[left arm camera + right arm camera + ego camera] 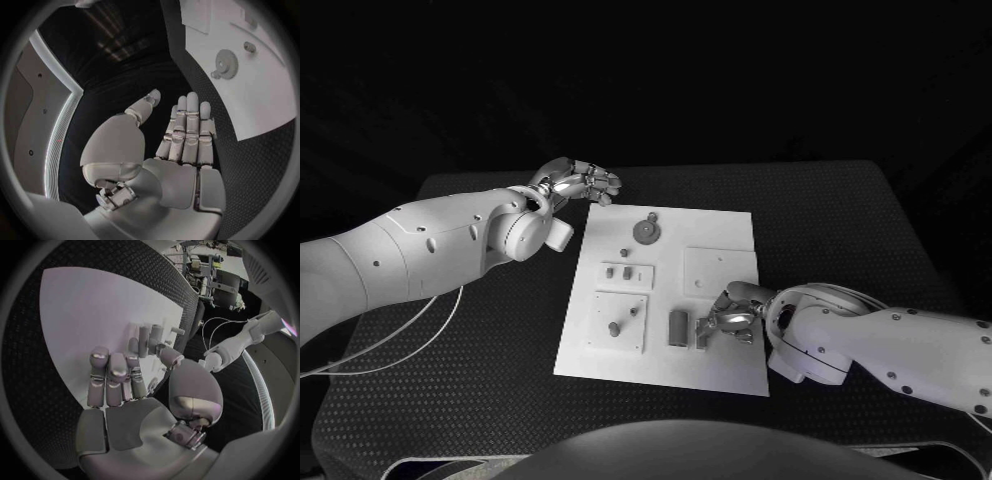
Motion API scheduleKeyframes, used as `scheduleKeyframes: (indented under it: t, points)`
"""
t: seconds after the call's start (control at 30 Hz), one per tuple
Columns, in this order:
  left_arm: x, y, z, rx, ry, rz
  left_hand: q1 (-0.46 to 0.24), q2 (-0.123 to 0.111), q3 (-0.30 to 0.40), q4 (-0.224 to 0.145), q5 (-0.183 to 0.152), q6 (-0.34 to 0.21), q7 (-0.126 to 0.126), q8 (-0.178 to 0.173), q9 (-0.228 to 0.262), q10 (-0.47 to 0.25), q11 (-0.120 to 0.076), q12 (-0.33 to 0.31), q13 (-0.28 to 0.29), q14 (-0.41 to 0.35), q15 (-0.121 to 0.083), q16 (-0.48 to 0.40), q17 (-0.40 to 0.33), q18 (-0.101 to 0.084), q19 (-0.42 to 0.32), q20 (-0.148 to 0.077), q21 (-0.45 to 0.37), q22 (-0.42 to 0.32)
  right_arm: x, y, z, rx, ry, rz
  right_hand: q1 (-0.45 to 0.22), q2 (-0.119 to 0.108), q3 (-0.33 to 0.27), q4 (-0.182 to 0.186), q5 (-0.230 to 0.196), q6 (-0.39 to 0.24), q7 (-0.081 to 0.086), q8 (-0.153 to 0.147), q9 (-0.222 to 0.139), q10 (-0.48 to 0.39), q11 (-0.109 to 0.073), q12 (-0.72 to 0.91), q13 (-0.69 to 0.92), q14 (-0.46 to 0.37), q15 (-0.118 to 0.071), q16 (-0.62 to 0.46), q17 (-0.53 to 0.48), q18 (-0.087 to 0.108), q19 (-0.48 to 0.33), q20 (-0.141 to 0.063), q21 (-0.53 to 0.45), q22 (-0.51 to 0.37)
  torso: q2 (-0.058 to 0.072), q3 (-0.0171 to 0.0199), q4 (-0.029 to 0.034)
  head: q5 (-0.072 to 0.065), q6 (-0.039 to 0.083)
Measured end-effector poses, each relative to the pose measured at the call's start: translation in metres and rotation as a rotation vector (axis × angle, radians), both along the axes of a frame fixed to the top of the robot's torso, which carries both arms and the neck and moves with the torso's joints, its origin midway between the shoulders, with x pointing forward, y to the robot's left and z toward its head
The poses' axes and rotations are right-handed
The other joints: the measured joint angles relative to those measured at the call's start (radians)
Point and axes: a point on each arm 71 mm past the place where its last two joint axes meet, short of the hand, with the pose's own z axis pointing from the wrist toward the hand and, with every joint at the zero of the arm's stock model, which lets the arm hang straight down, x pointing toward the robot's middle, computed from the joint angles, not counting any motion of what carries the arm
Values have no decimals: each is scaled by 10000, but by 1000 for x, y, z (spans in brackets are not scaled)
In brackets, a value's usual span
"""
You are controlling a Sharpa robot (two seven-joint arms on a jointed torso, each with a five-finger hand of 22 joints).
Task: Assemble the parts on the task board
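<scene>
Dim light is covering the scene, and the background beyond the black table (877, 230) is falling into near-total darkness. The white task board (668, 290) is standing out as the brightest surface in the head view, glowing evenly without harsh glare. The arms are catching soft light from above. Faint shadows are pooling beside the right hand (733, 318). In the 2 wrist views, fisheye distortion is bending the board's straight edges (250, 85), and a dark frame is ringing each circle. A bright strip (62, 125) is curving along 1 side.

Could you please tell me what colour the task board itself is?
The task board is white, plainest in the head view against the black table.
</scene>
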Motion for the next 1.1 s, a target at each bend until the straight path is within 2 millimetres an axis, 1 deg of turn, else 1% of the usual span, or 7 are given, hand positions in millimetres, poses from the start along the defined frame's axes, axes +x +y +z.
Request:
scheduleKeyframes:
  t: [0.2, 0.27, 0.67, 0.77, 0.87, 1.0, 1.1]
  points:
    - [0, 0, 0, 2, 3, -2, 0, 0, 0, 0, 0, 0, 0, 0, 0, 0, 0, 0, 0, 0, 0, 0, -1, -1, 0, 0, 0, -1, 0, -1, -1, -94, 53, 17, -65, -65, -22, 89, -33, -32, 28, -57, 9, -23, 13, 0, 12, -9, 9, 0, 0, -1, 0, 0, 0, -11, -1, -1, 0, -3, -9]
    - [0, 0, 0, 3, 4, -3, 0, 0, 0, 0, 0, 0, 0, 0, 0, 0, 0, 0, 1, 0, 0, 0, -1, -1, 0, 0, 0, -1, 0, -1, -1, -108, 63, 33, -65, -65, -38, 106, -40, -37, 32, -56, 12, -55, -18, 0, 12, -9, 9, 0, 0, -2, 0, 1, 0, -11, -1, -1, 0, -3, -9]
    - [0, 0, 0, 9, 12, -2, 0, 0, 0, 0, 0, 0, 0, 0, -1, 0, 0, 0, 1, 0, 0, 0, 9, -1, 0, 0, 0, -3, 0, -1, -2, -179, 95, 63, -65, -65, -30, 142, -43, -38, 31, -57, 20, -56, -16, 0, 23, -8, 11, 0, 1, -51, 0, 1, 0, -12, 0, -1, 6, 10, -36]
    - [0, 0, 0, 11, 14, 0, 0, 0, 0, 0, 0, 0, 0, 0, -1, 0, 0, 0, 1, 0, 0, 0, 9, -1, 0, 0, 0, -3, 1, -4, -2, -205, 59, -1, -108, -107, -41, 208, -88, -53, 17, -66, 16, -70, -2, 0, 24, -8, 12, 0, 1, -38, 0, 1, 0, -21, 0, -6, 7, 9, -37]
    - [0, 1, 0, 14, 15, 4, 0, 0, 0, 0, 0, -34, -34, 0, -1, 0, 0, 0, 2, 0, 0, 0, 19, 0, 0, 0, 0, -3, 2, -8, -1, -211, -70, -77, -92, -192, -40, 263, -155, -53, 17, -66, 16, -70, -2, 0, 24, -8, 12, 0, 6, 19, 0, 1, -1, -21, -1, -7, 9, 4, -36]
    - [0, 1, 0, 16, 16, 7, 0, 0, 0, 0, 0, -35, -34, 0, 0, 0, 0, 0, 2, 0, 0, -10, 19, 0, 0, 0, 0, -4, 5, -16, 1, -5, -505, -135, 65, -457, -11, 289, -272, -120, -3, -66, -1, -73, 0, 0, 35, -94, -22, -118, -55, 68, -55, -21, -2, -53, 0, -6, 10, 14, -10]
    - [0, 2, 0, 22, 16, 20, 0, 0, 0, 0, 0, -34, -34, 0, 7, 0, 0, 0, 2, 0, 0, -39, 19, -1, 0, 0, 0, -4, 9, -24, 4, 261, -1179, -109, 427, -555, 139, 139, -361, -307, 50, -111, -19, -162, 87, 1, 63, -193, 11, -137, -56, 79, -126, -55, -2, -72, 0, -2, 9, 32, -4]
